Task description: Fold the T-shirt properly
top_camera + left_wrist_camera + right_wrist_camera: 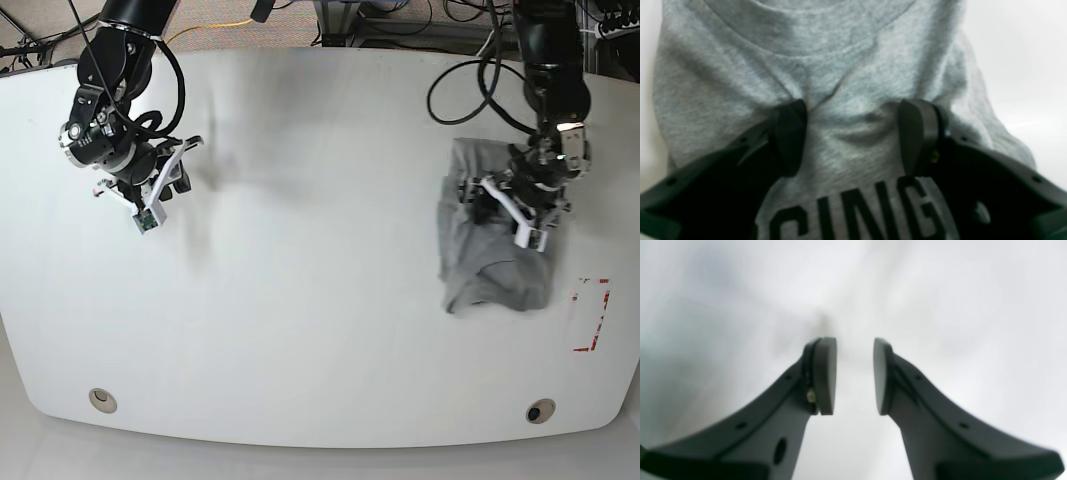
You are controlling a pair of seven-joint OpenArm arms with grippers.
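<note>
The heather-grey T-shirt [488, 250] lies bunched in a rough folded shape on the right side of the white table [320, 260]. In the left wrist view the T-shirt [846, 66] shows its ribbed collar at the top and black block letters "GING" at the bottom. My left gripper [853, 136] is open, with both fingertips down on the fabric and a small ridge of cloth between them; it also shows in the base view [508, 212]. My right gripper [855, 376] is open by a narrow gap and empty over the bare table, far left in the base view [165, 190].
Red corner marks [592, 315] are on the table right of the shirt. Two round fittings [100, 400] [540, 411] sit near the front edge. Cables run behind the table's back edge.
</note>
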